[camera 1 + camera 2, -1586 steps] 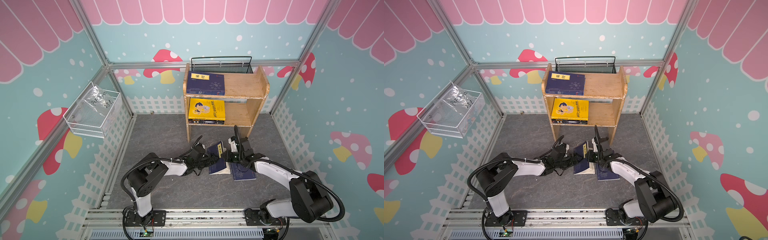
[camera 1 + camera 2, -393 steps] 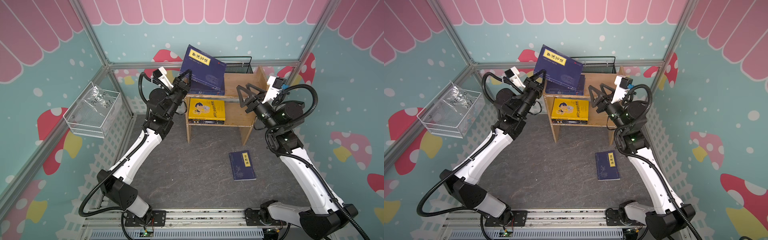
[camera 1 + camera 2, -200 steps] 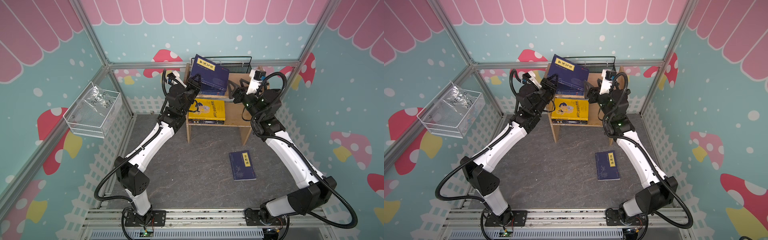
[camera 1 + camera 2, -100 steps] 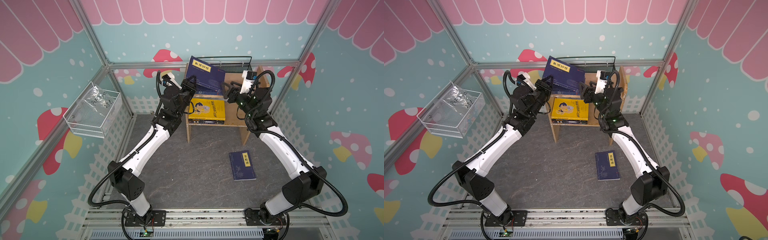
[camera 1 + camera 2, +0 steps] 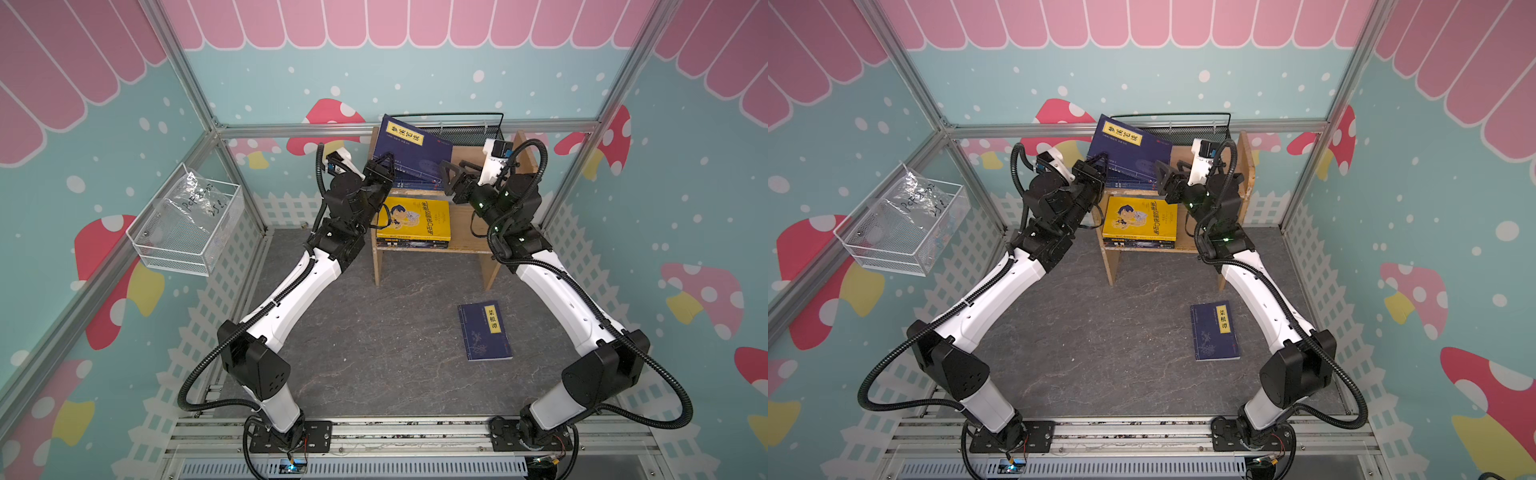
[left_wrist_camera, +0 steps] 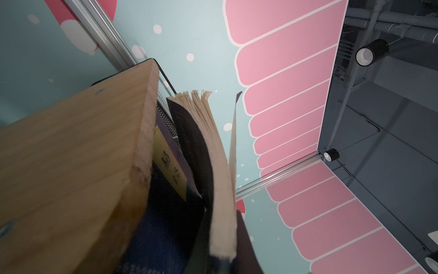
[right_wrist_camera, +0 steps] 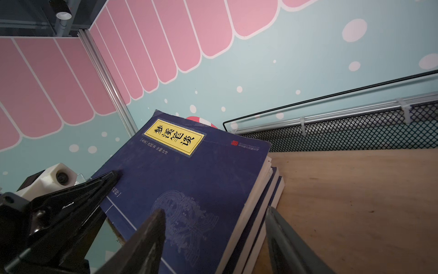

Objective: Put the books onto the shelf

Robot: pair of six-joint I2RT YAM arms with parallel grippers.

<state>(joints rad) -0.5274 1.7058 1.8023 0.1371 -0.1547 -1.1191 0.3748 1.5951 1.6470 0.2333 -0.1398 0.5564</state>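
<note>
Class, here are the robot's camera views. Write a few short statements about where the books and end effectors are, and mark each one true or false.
1. The left end effector grips a tilted navy book over the top tier of the shelf. True.
2. The right end effector is shut on the yellow book. False: it is open, beside the navy stack on the top tier.
3. One loose book lies on the floor. True.
4. The yellow book lies on the top tier. False: it tops a pile on the lower tier.
</note>
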